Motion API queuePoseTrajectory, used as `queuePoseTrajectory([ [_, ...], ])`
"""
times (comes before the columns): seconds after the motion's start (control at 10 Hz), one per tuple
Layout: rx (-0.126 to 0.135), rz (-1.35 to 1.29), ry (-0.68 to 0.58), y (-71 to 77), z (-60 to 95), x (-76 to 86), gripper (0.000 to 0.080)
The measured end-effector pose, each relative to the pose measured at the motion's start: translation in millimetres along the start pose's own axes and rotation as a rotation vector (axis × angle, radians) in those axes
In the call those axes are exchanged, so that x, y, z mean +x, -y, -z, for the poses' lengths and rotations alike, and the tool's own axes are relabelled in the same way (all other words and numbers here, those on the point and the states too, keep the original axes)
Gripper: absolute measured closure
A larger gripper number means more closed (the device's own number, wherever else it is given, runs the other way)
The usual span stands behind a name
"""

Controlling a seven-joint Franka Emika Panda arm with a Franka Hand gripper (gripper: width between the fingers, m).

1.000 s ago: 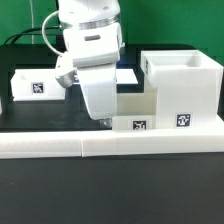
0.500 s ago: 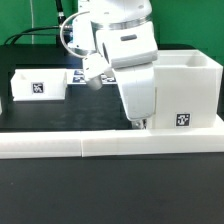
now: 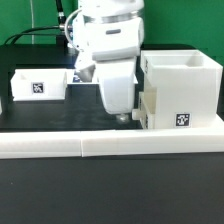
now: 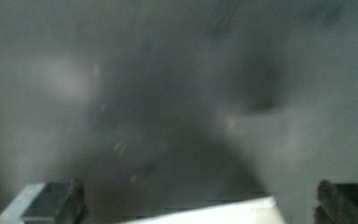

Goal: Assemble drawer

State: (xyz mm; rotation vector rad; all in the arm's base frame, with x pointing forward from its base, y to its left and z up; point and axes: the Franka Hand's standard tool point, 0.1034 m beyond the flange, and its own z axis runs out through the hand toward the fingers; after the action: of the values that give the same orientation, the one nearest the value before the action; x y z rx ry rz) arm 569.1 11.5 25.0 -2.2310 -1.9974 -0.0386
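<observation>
The white drawer housing [image 3: 185, 85] stands at the exterior view's right, with a tag on its front. A small tray [image 3: 150, 108] sits partly inside the housing's open side, its end sticking out. A second open-top tray [image 3: 40, 84] with a tag stands at the exterior view's left. My gripper [image 3: 124, 117] points down just beside the inserted tray, close to the table. In the blurred wrist view the gripper [image 4: 197, 205] is open: its fingertips [image 4: 48, 203] stand wide apart with nothing between them. A white corner [image 4: 247, 216] shows below.
A long low white bar [image 3: 100, 146] runs across the middle of the table, just in front of my gripper. The table is black [image 3: 50, 115]. Cables hang behind the arm at the back.
The small tray that stood beside the housing now sits pushed into it. My gripper swung right against it, then drew back left and away.
</observation>
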Motion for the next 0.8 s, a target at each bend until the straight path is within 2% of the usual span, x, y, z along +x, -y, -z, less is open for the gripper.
queuePoseTrajectory([
  [0.1,0.007,-0.007,0.008,10.3,4.8,-15.3,0.0151],
  [0.3,-0.025,-0.009,0.016,23.4,15.9,-35.6,0.0151],
  [0.4,-0.038,-0.018,0.024,36.9,22.0,-43.4,0.0151],
  [0.5,-0.053,-0.022,0.029,50.8,24.3,-48.2,0.0151],
  [0.6,-0.059,-0.022,0.031,58.8,22.6,-47.2,0.0151],
  [0.8,-0.099,-0.031,0.034,74.4,24.6,-44.6,0.0151],
])
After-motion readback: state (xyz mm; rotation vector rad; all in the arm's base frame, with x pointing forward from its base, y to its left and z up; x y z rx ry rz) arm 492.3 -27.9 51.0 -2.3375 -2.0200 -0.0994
